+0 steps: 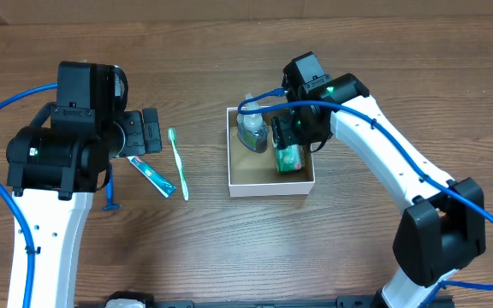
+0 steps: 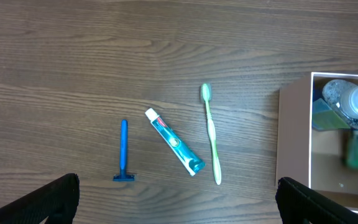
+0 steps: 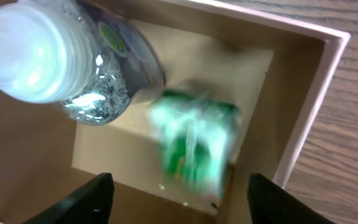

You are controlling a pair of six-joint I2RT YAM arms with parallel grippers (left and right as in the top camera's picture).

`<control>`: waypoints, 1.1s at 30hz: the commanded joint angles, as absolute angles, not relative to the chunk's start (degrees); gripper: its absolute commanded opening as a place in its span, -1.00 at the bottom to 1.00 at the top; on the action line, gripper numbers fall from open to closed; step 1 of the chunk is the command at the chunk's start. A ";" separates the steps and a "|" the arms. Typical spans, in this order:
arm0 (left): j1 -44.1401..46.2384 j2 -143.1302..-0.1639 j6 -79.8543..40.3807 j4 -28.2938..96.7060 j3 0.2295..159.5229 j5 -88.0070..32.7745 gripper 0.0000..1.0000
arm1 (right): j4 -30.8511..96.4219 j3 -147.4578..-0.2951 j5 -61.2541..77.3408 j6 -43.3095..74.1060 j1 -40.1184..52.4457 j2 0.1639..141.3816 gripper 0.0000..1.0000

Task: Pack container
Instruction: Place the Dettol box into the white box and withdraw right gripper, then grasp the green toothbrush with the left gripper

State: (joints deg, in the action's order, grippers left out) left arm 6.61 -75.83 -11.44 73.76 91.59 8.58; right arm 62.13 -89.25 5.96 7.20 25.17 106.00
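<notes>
right end effector gapes over the container's blurry green pack, perhaps soap; left end effector high over the counter.

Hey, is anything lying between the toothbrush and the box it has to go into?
Nothing visible lies between the toothbrush and the left wall of the container. Inside, a bottle and a green packet leave the near-left floor free.

The wooden counter carries a blue razor, a toothpaste tube and a green toothbrush side by side, with the box near them.
</notes>
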 commanded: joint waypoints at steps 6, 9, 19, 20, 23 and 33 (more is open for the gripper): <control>6.37 -76.14 -10.72 73.71 91.96 7.88 1.00 | 62.26 -93.76 -11.31 14.00 22.28 89.95 0.57; 6.37 -76.14 -10.74 73.67 91.96 7.88 1.00 | 62.50 -93.76 -14.24 17.17 15.11 83.81 0.76; 6.42 -82.08 -23.29 74.32 91.11 7.42 1.00 | 67.51 -90.41 3.09 16.27 -8.95 83.02 1.00; 6.42 -83.88 -24.51 74.32 90.80 7.20 1.00 | 67.68 -89.67 3.09 16.08 -9.19 83.42 1.00; 6.50 -91.02 -23.94 74.19 90.70 1.34 1.00 | 68.14 -89.17 3.11 16.08 -9.06 84.55 1.00; 8.78 -113.34 -22.28 71.50 90.02 -4.67 1.00 | 68.27 -89.17 3.11 16.08 -9.04 84.99 1.00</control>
State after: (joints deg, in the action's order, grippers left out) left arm 7.84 -108.27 -21.52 72.58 90.98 -0.73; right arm 68.45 -89.32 2.76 16.25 -9.17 85.36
